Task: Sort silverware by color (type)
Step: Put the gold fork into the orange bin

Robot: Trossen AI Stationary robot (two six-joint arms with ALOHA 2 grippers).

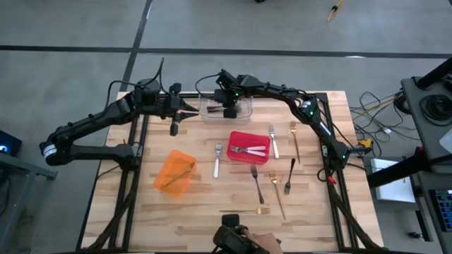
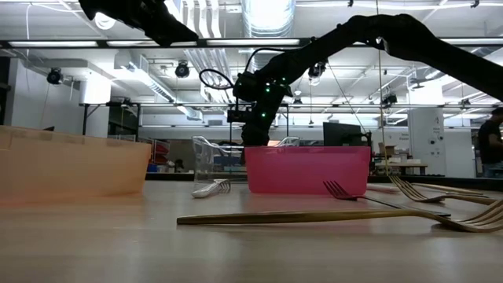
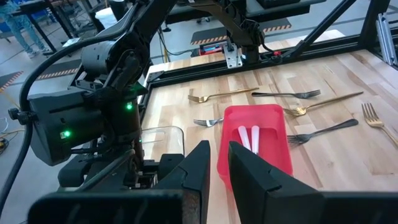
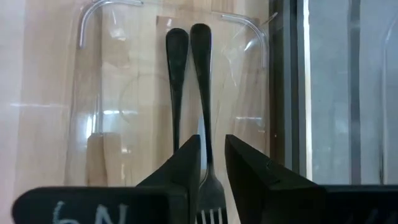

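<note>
High view: our right gripper (image 1: 229,111) hangs over the clear bin (image 1: 244,111); left gripper (image 1: 185,113) waits just beside it, slightly apart.

Right wrist: fingers narrowly apart around a black fork (image 4: 202,93), long axis running straight away from us, second black utensil (image 4: 176,81) parallel alongside; we can't tell whether it's clamped or loose.

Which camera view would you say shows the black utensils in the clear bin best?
The right wrist view: two black utensils lie side by side in the clear bin. The high view partly hides them under the right gripper; other views show only the bin.
</note>
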